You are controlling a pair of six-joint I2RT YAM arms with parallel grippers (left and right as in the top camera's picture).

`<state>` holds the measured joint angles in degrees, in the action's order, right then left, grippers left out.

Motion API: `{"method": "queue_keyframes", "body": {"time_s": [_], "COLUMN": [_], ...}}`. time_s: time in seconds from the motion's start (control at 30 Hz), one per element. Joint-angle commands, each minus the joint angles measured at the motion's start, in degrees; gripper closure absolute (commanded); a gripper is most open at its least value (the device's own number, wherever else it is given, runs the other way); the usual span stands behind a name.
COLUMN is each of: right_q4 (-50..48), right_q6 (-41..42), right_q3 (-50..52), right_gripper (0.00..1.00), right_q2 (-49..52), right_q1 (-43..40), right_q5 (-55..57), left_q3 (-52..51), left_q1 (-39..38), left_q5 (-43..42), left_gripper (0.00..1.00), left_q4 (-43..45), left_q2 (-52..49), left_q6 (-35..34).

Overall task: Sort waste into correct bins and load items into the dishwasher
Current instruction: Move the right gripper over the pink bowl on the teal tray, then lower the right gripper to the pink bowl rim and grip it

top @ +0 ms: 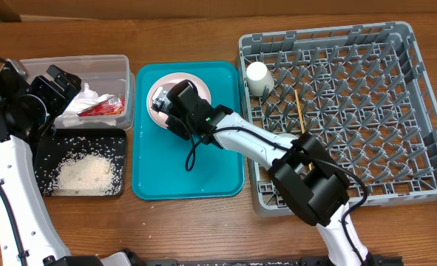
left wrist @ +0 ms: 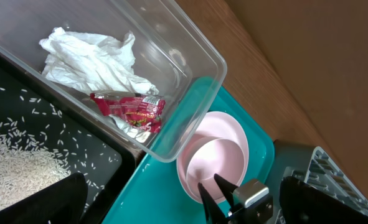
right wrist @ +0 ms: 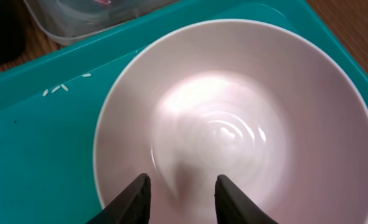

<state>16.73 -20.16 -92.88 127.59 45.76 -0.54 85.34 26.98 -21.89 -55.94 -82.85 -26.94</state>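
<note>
Already the crumpled foil wrapper sits in the clear plastic tub and the small white cup in the grey peg rack, while the right gripper, jaws parted, hovers over the small pink bowl, unloaded on the teal tray.

teal tray: flat on table | wooden table: brown, grained | white tissue: crumpled, left of tray
</note>
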Motion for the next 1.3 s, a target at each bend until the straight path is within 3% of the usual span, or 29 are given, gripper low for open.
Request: {"method": "queue_keyframes", "body": {"time_s": [0.0,0.23,0.53,0.87,0.97,1.07,1.13,1.2,1.27], "right_q4": [0.59,0.02,4.85,7.61,12.31,18.14,21.53,23.41,24.50], "right_q6": [-0.22,-0.13,2.40,5.27,5.25,5.25,5.35,6.21,6.95], "right_q3": [-0.79,-1.03,-1.18,-7.96,-12.50,-15.96,-17.14,-17.11,-16.65], "right_gripper": [0.62,0.57,0.57,0.56,0.48,0.27,0.18,0.18,0.30], "right_q2": [0.48,-1.31,-3.52,-3.56,-3.58,-3.58,-3.58,-3.61,-3.48], "right_q1": [-0.15,-0.39,-0.83,-1.86,-1.14,0.15,0.98,1.64,2.14], "right_q5": [-1.01,0.22,20.22,20.37,15.67,6.27,-0.31,-6.23,-9.55], "left_q3": [1.49,1.49,1.49,1.49,1.49,1.49,1.49,1.49,1.49], "left_q1": [-0.37,-0.37,-0.37,-0.37,-0.37,-0.37,-0.37,-0.37,-0.37], "left_q5": [0.02,0.00,0.02,0.02,0.02,0.02,0.02,0.02,0.00], "left_gripper": [0.00,0.00,0.00,0.00,0.00,0.00,0.00,0.00,0.00], "left_q4": [0.04,0.07,0.07,0.07,0.07,0.07,0.04,0.07,0.04], "left_q2": [0.02,0.02,0.02,0.02,0.02,0.02,0.02,0.02,0.02], "left_q6": [-0.52,-0.52,-0.50,-0.52,-0.52,-0.52,-0.52,-0.52,-0.52]}}
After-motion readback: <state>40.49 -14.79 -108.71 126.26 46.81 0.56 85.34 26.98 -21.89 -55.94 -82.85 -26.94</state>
